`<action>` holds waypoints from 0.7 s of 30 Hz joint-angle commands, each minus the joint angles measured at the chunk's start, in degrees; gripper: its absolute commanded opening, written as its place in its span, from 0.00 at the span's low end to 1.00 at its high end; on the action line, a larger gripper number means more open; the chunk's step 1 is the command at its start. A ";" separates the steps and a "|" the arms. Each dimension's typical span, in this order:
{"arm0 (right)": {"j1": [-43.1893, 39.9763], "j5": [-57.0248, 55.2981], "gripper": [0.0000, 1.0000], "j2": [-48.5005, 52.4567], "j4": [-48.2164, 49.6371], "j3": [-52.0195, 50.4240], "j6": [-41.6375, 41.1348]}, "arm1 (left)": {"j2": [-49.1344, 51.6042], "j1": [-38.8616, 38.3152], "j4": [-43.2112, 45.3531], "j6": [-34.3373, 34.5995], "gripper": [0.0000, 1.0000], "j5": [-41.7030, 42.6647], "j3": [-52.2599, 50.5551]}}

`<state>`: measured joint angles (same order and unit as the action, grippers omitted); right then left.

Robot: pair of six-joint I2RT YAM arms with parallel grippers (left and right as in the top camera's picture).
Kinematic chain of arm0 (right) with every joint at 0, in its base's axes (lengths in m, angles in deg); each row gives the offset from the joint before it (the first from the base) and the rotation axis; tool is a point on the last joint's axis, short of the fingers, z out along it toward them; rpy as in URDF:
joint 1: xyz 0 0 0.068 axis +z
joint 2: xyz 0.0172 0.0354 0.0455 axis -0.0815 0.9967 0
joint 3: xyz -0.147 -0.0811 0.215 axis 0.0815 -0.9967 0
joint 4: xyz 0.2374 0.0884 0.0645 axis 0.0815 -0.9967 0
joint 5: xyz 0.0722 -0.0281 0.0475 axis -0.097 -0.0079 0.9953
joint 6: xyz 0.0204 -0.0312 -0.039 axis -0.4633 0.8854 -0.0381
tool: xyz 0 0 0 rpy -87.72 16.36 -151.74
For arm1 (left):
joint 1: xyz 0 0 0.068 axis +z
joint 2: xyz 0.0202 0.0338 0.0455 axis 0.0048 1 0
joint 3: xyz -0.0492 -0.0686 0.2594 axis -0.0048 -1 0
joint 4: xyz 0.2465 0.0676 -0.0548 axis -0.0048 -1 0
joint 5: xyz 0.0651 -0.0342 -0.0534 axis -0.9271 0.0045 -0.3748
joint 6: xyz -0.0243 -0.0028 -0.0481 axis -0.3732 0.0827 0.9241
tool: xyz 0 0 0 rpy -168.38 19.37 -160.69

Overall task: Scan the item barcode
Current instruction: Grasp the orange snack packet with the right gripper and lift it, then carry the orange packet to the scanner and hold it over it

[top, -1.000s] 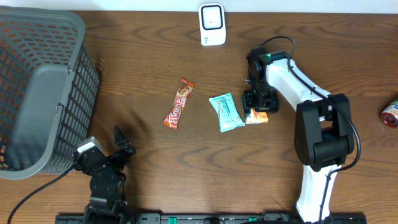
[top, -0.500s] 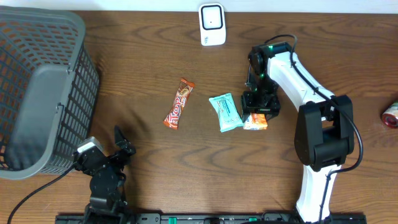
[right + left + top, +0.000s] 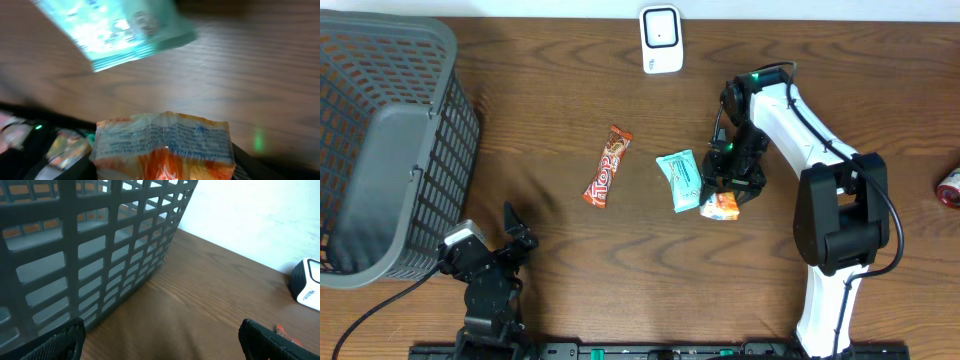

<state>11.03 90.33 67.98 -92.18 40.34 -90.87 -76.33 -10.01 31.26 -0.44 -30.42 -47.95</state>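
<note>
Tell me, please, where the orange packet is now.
Overhead, the orange packet sits right of centre, in the right fingers, just right of the teal packet.

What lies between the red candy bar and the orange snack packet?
The teal packet lies between the red candy bar and the orange snack packet, nearer the latter, seen in the overhead view.

Overhead: fixed high above, looking straight down, taking in the whole table [image 3: 550,100], with basket [image 3: 450,150] at 9 o'clock and scanner [image 3: 661,39] at 12. Left wrist: low at 7 o'clock, facing 1 o'clock, near the basket wall, sharing basket and scanner with overhead. Right wrist: toward 3 o'clock, pressed very close, blurred, sharing orange packet [image 3: 165,140] and teal packet [image 3: 120,30] with overhead.
</note>
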 commanded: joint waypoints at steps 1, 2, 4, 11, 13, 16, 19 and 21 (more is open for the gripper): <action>1.55 5.66 0.58 0.39 -0.44 1.03 0.61 | -0.11 0.20 -0.20 0.24 0.98 -0.35 -1.51; 1.95 5.62 0.58 0.37 -0.44 1.03 0.63 | -0.11 0.20 -0.20 0.24 0.98 -0.35 -1.51; 2.84 5.62 0.58 0.39 -0.39 1.03 0.61 | -0.11 0.20 -0.20 0.24 0.98 -0.35 -1.51; 5.57 2.10 0.54 0.39 5.68 1.05 0.57 | -0.11 0.20 -0.20 0.24 0.98 -0.35 -1.51; 6.10 2.23 0.52 0.37 8.39 1.36 -0.42 | -0.11 0.20 -0.20 0.24 0.98 -0.35 -1.51; 6.54 2.21 0.52 0.37 10.12 2.97 -1.16 | -0.11 0.20 -0.20 0.24 0.98 -0.35 -1.51; 6.69 2.21 0.52 0.37 10.19 6.71 -1.14 | -0.11 0.20 -0.20 0.24 0.98 -0.35 -1.51; 6.69 1.97 0.50 0.37 10.12 10.08 -1.14 | -0.11 0.20 -0.20 0.24 0.98 -0.35 -1.51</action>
<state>17.54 92.63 68.04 -82.39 45.00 -91.39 -76.33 -10.01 31.26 -0.44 -30.42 -47.95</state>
